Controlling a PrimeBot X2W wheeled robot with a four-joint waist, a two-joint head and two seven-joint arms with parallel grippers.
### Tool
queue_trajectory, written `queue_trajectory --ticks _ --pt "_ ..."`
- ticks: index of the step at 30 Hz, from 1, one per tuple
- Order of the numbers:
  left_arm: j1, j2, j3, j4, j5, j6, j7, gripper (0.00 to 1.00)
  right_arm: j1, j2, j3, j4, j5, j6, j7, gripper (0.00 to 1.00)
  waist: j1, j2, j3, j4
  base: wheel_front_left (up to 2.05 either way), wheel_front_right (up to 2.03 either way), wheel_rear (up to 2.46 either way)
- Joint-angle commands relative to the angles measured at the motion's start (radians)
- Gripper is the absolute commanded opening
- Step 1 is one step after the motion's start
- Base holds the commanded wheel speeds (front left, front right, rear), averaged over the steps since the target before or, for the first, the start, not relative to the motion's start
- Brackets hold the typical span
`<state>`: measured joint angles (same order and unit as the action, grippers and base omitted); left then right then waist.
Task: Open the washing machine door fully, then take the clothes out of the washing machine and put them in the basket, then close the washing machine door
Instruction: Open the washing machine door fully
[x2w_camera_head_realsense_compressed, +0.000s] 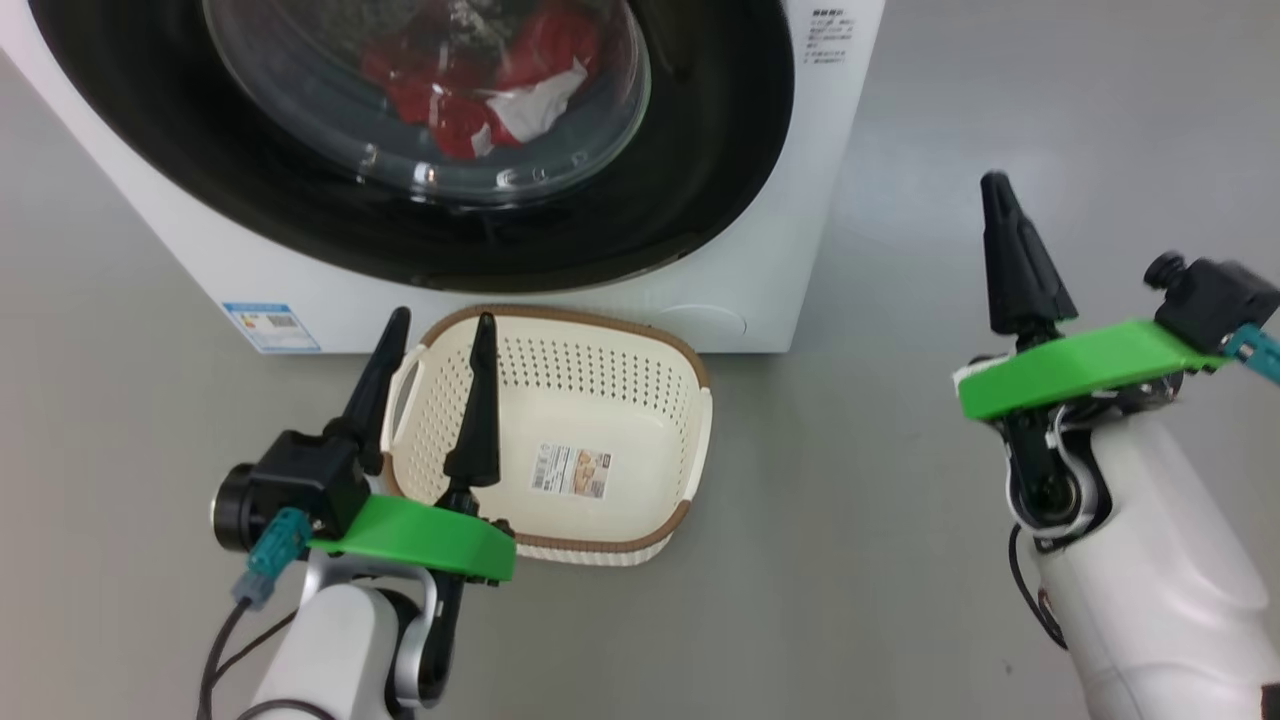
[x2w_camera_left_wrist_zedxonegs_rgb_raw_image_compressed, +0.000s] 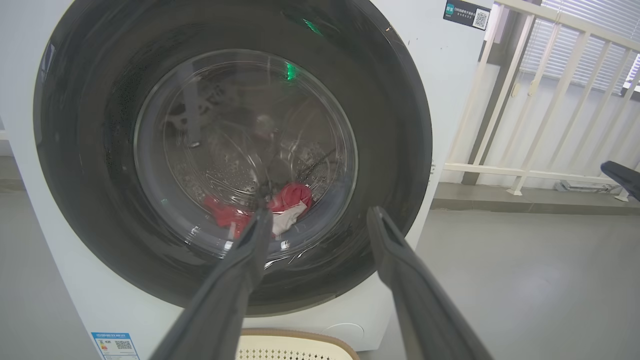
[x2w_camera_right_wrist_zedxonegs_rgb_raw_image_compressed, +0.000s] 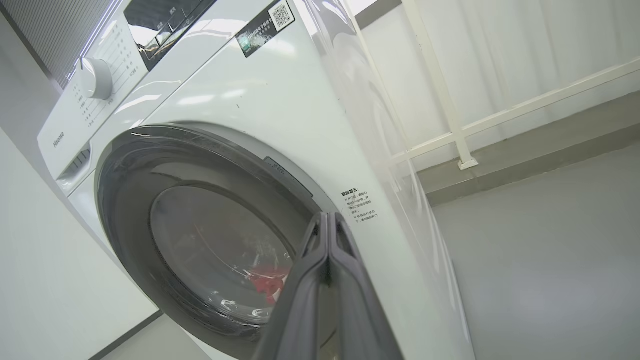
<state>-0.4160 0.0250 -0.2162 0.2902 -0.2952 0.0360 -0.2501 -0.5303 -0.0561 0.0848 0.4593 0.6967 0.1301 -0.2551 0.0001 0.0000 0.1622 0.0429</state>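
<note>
The white washing machine stands ahead with its black-rimmed round door closed. Through the glass bowl I see the red and white clothes lying in the drum, also clothes in the left wrist view. The cream basket with brown trim sits on the floor in front of the machine. My left gripper hovers open over the basket's left side, fingers pointing at the door. My right gripper is shut on nothing, to the right of the machine, apart from it; its joined fingertips point at the door's right edge.
Grey floor spreads right of the machine and in front of the basket. A white railing and a low step stand beyond the machine's right side. A blue label marks the machine's lower left front.
</note>
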Motion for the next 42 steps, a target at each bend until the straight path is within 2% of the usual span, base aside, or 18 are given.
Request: queue_trajectory --ticks 1,2,8,12,22,28,42 --pt "-0.036 0.025 0.022 -0.038 0.012 0.01 -0.012 1.0 -0.048 0.006 0.026 -0.023 0.039 0.001 0.008 0.0 0.0 0.0 0.044 0.019 0.0 0.0 0.0" --pt "-0.039 0.025 0.014 -0.058 0.013 0.013 -0.012 1.0 -0.077 0.001 0.022 -0.029 0.105 0.001 0.031 0.0 0.0 0.0 0.068 0.027 0.0 0.0 0.0" --pt "-0.052 0.025 -0.001 -0.116 0.018 0.023 -0.012 1.0 -0.162 -0.026 -0.002 -0.062 0.338 0.001 0.132 0.0 0.0 0.0 0.142 0.048 0.0 0.0 0.0" --pt "-0.051 0.025 0.0 -0.148 0.009 0.03 -0.012 1.0 -0.214 -0.028 -0.03 -0.078 0.542 0.001 0.262 0.0 0.0 0.0 0.179 0.055 0.0 0.0 0.0" --pt "-0.046 0.025 0.0 -0.198 0.013 0.034 -0.012 1.0 -0.353 -0.044 -0.118 -0.039 0.816 0.001 0.449 0.0 0.0 0.0 0.262 0.08 0.0 0.0 0.0" --pt "-0.048 0.025 0.006 -0.204 0.02 0.029 -0.012 1.0 -0.434 -0.051 -0.141 0.029 0.905 0.001 0.543 0.0 0.0 0.0 0.301 0.092 0.0 0.0 0.0" --pt "-0.077 0.025 -0.026 -0.196 0.023 0.013 -0.012 1.0 -0.613 -0.075 -0.13 0.199 0.998 0.001 0.727 0.0 -0.0001 0.0 0.352 0.113 0.0 0.0 0.0"
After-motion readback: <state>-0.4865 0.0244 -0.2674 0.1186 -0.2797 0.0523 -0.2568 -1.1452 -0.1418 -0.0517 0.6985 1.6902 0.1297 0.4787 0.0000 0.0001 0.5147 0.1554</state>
